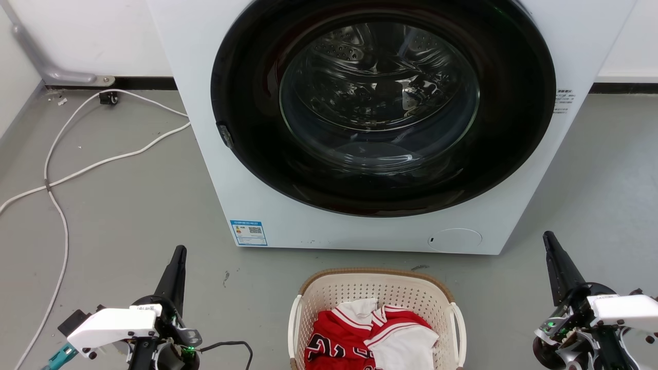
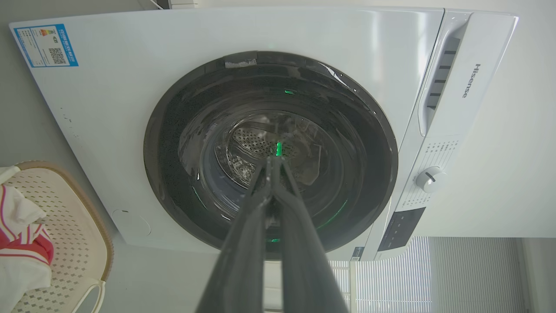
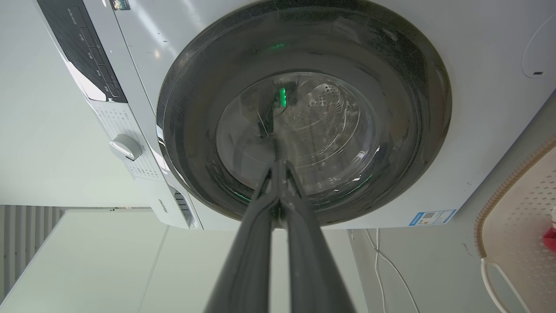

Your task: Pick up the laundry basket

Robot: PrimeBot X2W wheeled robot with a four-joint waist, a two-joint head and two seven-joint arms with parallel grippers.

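The laundry basket (image 1: 329, 290), cream perforated plastic with a brown woven-look rim and white side handles, stands on the grey floor at the bottom middle of the head view. Red and white clothes (image 1: 370, 334) lie inside it. Its corner also shows in the left wrist view (image 2: 65, 217) and the right wrist view (image 3: 517, 208). My left gripper (image 1: 179, 250) is well to the basket's left, fingers together and holding nothing. My right gripper (image 1: 547, 236) is well to its right, likewise shut and empty. Both point toward the washing machine, apart from the basket.
A white front-loading washing machine (image 1: 267, 205) with a dark round door (image 1: 383, 108) stands just behind the basket. White cables (image 1: 56, 169) trail over the floor at the left. Bare floor lies on both sides of the basket.
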